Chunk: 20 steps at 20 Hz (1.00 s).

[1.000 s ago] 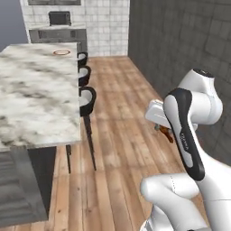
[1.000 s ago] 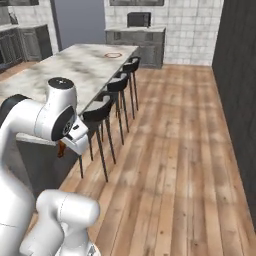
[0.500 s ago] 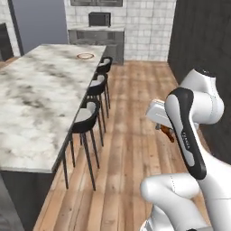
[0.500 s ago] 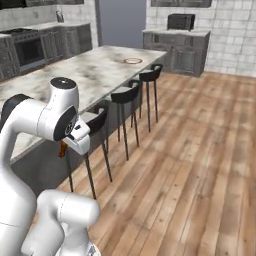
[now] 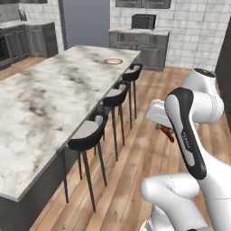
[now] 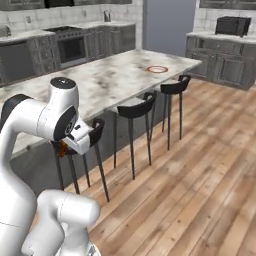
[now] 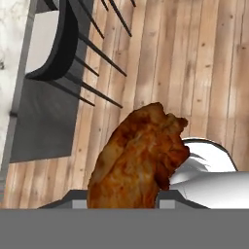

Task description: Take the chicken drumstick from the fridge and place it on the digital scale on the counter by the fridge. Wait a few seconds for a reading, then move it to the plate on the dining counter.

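Observation:
My gripper point(image 5: 165, 131) is shut on the chicken drumstick point(image 7: 138, 158), an orange-brown lump that bulks large in the hand view above the wooden floor. The drumstick point(image 5: 168, 133) hangs beside my folded arm at about seat height, clear of the stools, and its tip point(image 6: 63, 149) peeks out under the hand. The plate point(image 5: 113, 61), white with a red-orange rim, lies near the far end of the dining counter point(image 5: 40, 103), well ahead of the gripper; the plate point(image 6: 157, 69) sits close to the stool-side edge. The digital scale is out of view. A tall grey-blue front point(image 5: 85, 22) at the back may be the fridge; I cannot tell.
Three black stools point(image 5: 89, 135) line the island's near side between me and its top. Open wooden floor point(image 6: 200, 165) runs to the right. Dark cabinets with a microwave point(image 5: 143, 21) stand along the back wall, and an oven range point(image 6: 72, 47) on the left wall.
The whole picture has swung as the base drives: the island now stretches wider and nearer, and the plate looks closer. The arm keeps the same folded pose with the drumstick gripped.

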### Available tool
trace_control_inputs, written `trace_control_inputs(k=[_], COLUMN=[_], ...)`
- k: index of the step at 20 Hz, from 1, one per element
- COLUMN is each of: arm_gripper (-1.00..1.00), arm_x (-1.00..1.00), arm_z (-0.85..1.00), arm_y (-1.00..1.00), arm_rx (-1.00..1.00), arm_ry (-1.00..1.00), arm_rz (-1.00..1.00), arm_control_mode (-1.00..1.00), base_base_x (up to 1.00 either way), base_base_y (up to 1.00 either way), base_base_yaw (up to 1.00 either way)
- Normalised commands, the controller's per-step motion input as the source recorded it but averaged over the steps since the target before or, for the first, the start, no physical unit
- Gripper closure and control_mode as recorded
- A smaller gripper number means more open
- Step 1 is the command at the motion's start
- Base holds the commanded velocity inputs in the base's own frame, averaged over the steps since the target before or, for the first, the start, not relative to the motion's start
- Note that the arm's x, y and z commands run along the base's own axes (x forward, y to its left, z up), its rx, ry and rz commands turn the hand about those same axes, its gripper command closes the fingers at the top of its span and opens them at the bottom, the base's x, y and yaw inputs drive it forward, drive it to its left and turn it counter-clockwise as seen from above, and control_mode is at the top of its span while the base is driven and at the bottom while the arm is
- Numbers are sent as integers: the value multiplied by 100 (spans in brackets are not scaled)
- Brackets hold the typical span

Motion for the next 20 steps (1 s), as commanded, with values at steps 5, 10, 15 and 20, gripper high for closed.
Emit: trace_control_inputs(k=[5,10,15,20], arm_gripper=[100,100,100,100], arm_x=[0,0,0,0], arm_z=[0,0,0,0], arm_y=[0,0,0,0], arm_rx=[0,0,0,0], arm_ry=[0,0,0,0], arm_rz=[0,0,0,0], arm_control_mode=[100,100,100,100], base_base_x=[87,77,71,67], base_base_y=[-98,-100,-100,-100], base_base_yaw=[43,42,42,41])
